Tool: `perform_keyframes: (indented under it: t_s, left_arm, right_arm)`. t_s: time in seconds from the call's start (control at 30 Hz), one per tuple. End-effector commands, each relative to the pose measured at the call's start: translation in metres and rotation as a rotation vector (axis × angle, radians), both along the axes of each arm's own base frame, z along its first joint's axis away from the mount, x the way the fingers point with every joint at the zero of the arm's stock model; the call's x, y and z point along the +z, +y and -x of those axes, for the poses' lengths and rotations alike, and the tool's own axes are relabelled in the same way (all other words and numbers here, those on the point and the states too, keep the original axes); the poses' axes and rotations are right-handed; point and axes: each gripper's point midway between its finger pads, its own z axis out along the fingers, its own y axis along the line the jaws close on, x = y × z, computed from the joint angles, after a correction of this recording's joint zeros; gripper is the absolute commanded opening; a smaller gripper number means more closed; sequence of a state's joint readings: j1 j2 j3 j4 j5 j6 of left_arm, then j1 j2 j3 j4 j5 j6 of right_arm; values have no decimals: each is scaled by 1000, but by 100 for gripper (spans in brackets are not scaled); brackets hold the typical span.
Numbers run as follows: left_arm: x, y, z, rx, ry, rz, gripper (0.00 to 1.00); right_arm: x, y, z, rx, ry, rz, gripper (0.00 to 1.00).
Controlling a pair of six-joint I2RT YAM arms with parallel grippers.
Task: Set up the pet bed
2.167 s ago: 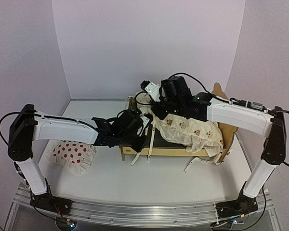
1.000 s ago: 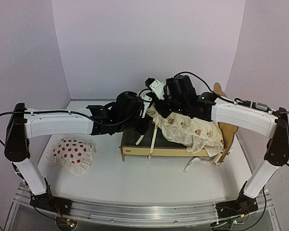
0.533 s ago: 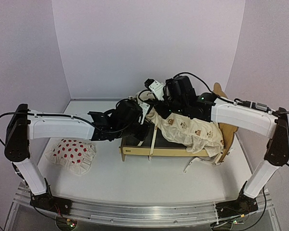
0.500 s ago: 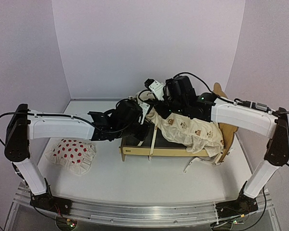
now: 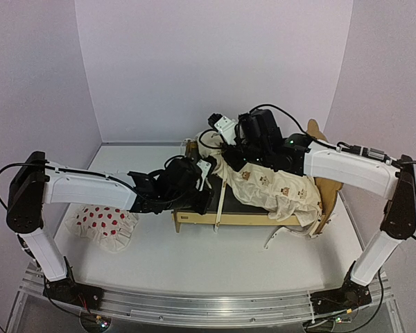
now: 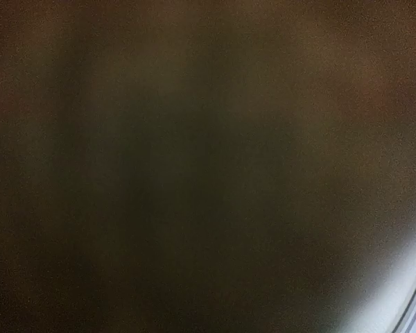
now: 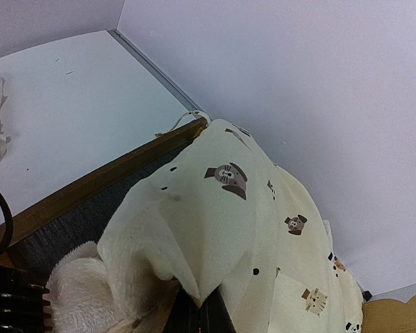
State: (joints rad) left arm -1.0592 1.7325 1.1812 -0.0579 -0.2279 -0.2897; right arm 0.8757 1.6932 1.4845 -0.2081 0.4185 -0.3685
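— What is being found around the bed (image 5: 194, 219), and what is getting in its way?

— It is being stood mid-table (image 5: 159, 263), towards the back. A red-dotted pillow (image 5: 100, 223) is lying well apart at the left. Most of the bed is being covered by a quilt (image 5: 270, 184), and its left end is being overhung by the left arm (image 5: 90, 187).

— Materials?

— Pale plywood rails (image 7: 90, 184), a dark grey fabric base (image 7: 76, 225) and a scalloped headboard (image 5: 317, 132) are being shown. The quilt is soft, cream and animal-printed; its ties (image 5: 220, 205) are being draped over the front rail.

— Heading?

— The long axis is being laid left to right, headboard at the right.

— Grippers?

— A quilt fold is being pinched in the closed right gripper (image 7: 200, 313). The left gripper (image 5: 202, 194) is closed too; whether anything is being held cannot be told.
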Motion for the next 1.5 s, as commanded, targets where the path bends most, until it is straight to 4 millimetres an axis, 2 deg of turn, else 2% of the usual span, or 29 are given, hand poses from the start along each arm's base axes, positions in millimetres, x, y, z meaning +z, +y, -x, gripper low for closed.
perform_keyframes:
  t_s: [0.0,0.1,0.23,0.37,0.5,0.6,0.7,0.87,1.0,1.1,1.27,1.47]
  left_arm:
    - [6,-2,-2,20,4,52,0]
    - [-4,2,-2,38,27,31,1]
    - [-19,7,-3,81,67,-10,7]
    - [-26,9,1,81,103,-14,20]
    - [-22,13,8,70,119,1,43]
    - [-14,16,16,47,135,14,56]
    - [-8,21,27,22,147,15,63]
    - [0,41,49,2,153,10,79]
    - [-6,58,63,-11,175,2,79]
    - [-25,70,69,-3,198,-39,75]
    - [-54,85,68,64,219,-98,73]
    - [-82,93,64,106,233,-171,70]
  right_arm:
    - [19,0,-1,-12,-36,-51,0]
    - [18,1,-1,-12,-33,-51,0]
    - [13,2,-2,-16,-25,-48,0]
    - [7,3,-5,-24,-18,-39,0]
    - [-2,3,-9,-41,-12,-20,0]
    - [-13,2,-12,-57,-5,2,0]
    - [-22,1,-14,-73,1,22,0]
    - [-37,-2,-15,-90,19,39,0]
    - [-45,-1,-14,-89,33,39,0]
    - [-51,3,-13,-73,51,36,0]
    - [-70,10,-11,-50,94,39,0]
    - [-88,10,-11,-53,118,64,0]
